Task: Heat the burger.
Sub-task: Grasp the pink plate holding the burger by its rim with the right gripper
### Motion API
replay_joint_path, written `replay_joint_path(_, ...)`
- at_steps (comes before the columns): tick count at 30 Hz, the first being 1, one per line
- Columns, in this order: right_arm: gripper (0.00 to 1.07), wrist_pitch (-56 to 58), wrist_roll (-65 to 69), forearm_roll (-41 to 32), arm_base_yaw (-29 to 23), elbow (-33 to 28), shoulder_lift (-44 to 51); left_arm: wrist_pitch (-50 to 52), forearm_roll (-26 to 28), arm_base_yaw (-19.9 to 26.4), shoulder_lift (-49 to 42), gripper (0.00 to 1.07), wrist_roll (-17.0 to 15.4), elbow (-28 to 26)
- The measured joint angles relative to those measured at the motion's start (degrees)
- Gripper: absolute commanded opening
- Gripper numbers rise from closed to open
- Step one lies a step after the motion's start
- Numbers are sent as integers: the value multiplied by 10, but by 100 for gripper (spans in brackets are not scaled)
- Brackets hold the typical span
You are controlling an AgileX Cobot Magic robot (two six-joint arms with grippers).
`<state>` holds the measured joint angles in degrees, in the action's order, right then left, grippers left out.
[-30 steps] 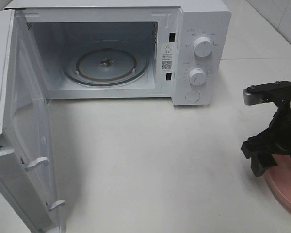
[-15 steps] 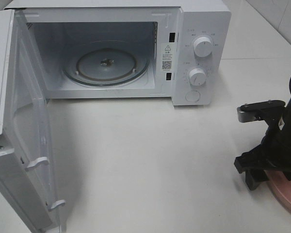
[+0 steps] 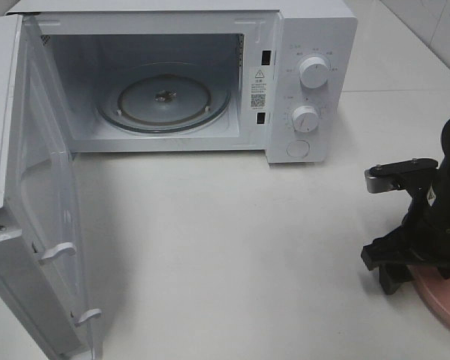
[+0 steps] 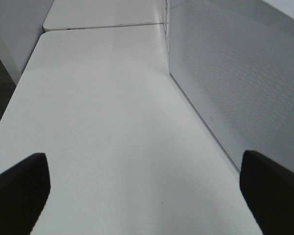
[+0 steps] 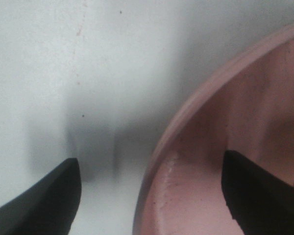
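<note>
Plainly, the main risk sits right under my right gripper (image 5: pixel 152 196). Its jaws stand wide apart with nothing in them, one fingertip over bare table (image 5: pixel 63 73) and the other over the inside of the pink plate (image 5: pixel 206 93), so the rim runs between them. If I closed from here, I judge I would catch only a shallow bite of rim, and the plate could tip or slip out once lifted. Coming down further could jam the outer finger on the table or shove the plate sideways. The burger shows in none of my views. I guess it lies farther in on the plate, past my inner finger and hidden by my own arm, and a tilted plate would slide it off.

From the right gripper across to the microwave (image 3: pixel 307 45) the table lies open. The cavity with its glass turntable (image 3: pixel 163 97) stands open too, the door (image 3: pixel 30 225) swung out on the far side of that route. The tight spots are the cavity's lip and the panel with its knobs (image 3: pixel 313 71), the part nearest my right gripper, which a plate carried wide could clip. My left gripper (image 4: pixel 147 191), also wide open and empty, hangs over bare table just beside a perforated white panel that I take for the door's outer face; a sideways swing there would knock it.
</note>
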<state>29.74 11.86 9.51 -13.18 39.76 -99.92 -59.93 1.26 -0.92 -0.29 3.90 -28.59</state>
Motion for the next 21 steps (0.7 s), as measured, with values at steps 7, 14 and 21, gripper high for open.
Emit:
replay_joint_path(7,76,-9,0,5,0,0,-3,0,0,0,0,98,0,0)
replay_joint_path(14,76,-5,9,2,0,1,-16,0,0,0,0,98,0,0)
replay_joint_path(21,45,-2,18,6,0,1,-16,0,0,0,0,98,0,0)
